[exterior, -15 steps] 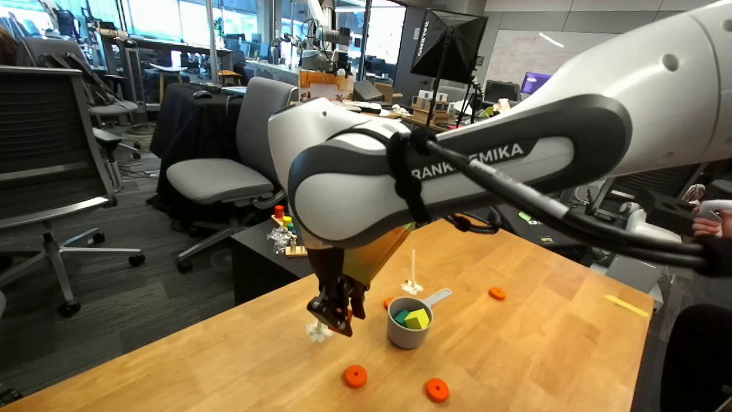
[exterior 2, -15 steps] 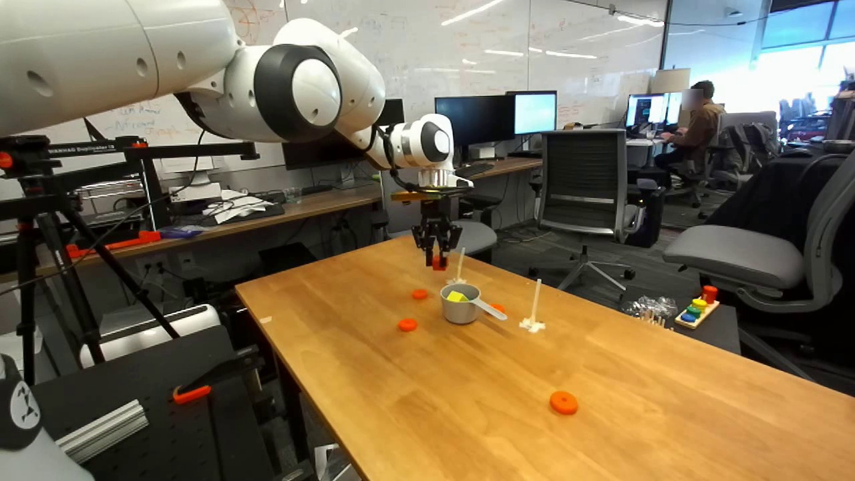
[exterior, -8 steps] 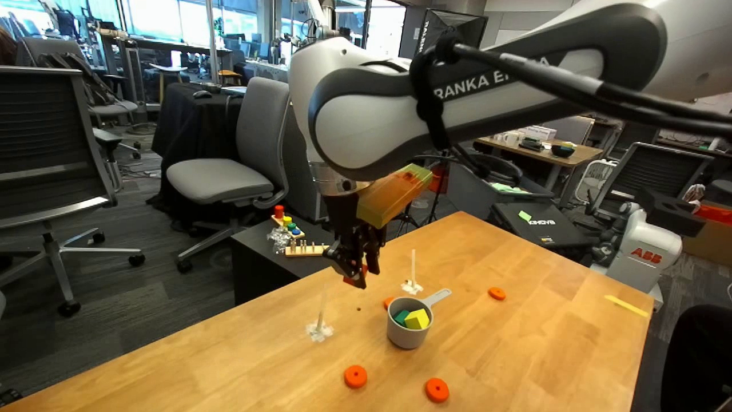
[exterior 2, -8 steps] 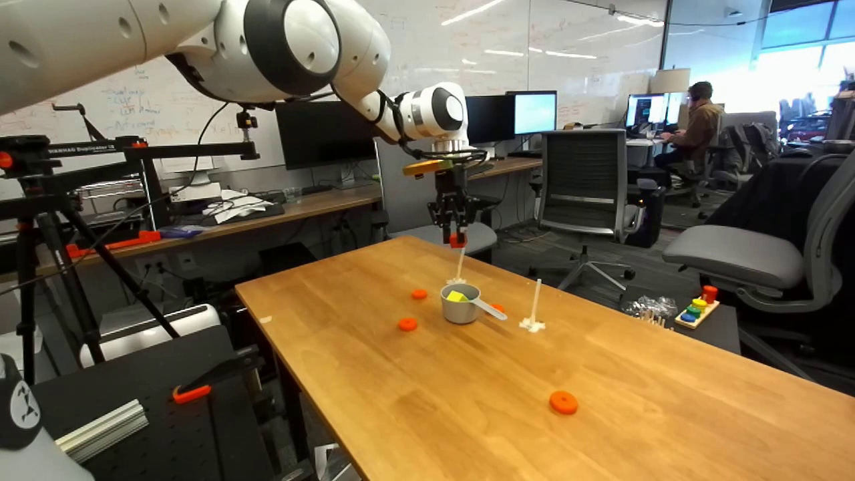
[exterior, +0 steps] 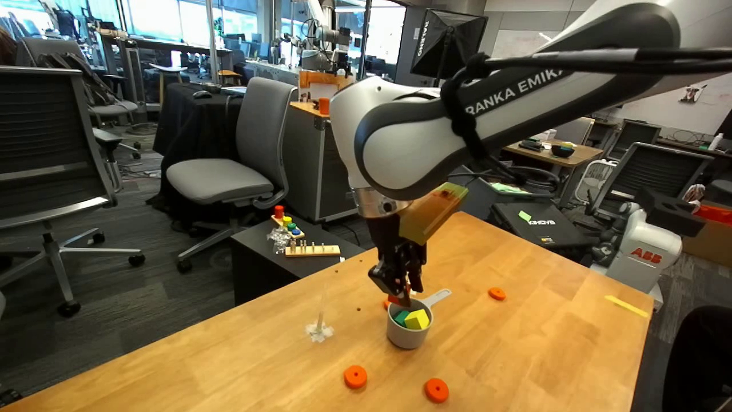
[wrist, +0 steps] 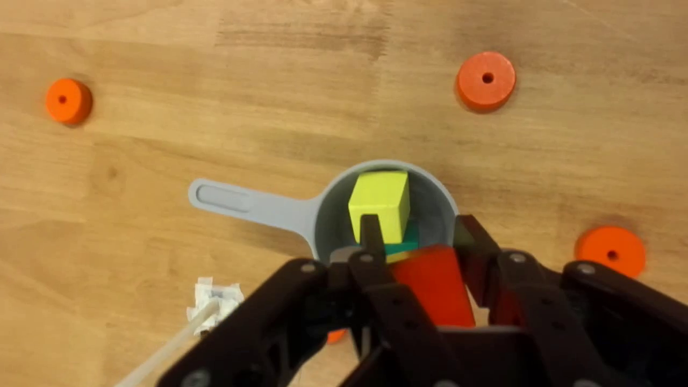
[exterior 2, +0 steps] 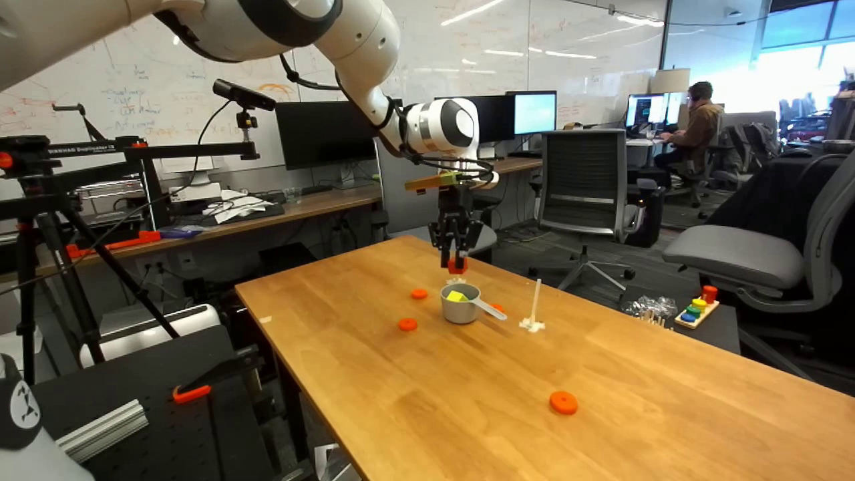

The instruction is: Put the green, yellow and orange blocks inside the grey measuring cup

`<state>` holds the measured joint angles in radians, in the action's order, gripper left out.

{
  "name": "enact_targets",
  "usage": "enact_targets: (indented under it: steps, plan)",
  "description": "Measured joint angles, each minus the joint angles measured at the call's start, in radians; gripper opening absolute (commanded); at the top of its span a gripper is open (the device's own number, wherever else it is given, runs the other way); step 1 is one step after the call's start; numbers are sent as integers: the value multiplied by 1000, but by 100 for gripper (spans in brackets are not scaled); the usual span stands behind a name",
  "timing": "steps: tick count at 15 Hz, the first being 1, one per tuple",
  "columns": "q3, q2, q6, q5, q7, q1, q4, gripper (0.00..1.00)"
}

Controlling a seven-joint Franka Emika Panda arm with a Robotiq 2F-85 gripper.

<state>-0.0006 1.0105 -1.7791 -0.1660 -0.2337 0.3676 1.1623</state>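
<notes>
Work was judged nearly done: at the wrist view's centre, the yellow block and green block were seen inside the cup; the orange block, lower centre, was clamped by the gripper, only its placing being left.

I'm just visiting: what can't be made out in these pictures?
Green block: wrist view, largely covered by the yellow block.
Orange disc near the bottom: wrist view, mostly behind the gripper.
White stick: wrist view, cut off by the bottom edge.
Whiteboard writing: in an exterior view, too faint and small to read.
</notes>
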Motion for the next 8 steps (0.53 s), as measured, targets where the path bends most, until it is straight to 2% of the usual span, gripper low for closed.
enact_targets:
  steps: [8]
  plan:
    - [1, -138, -172, 1, -8, -36, 355, 13]
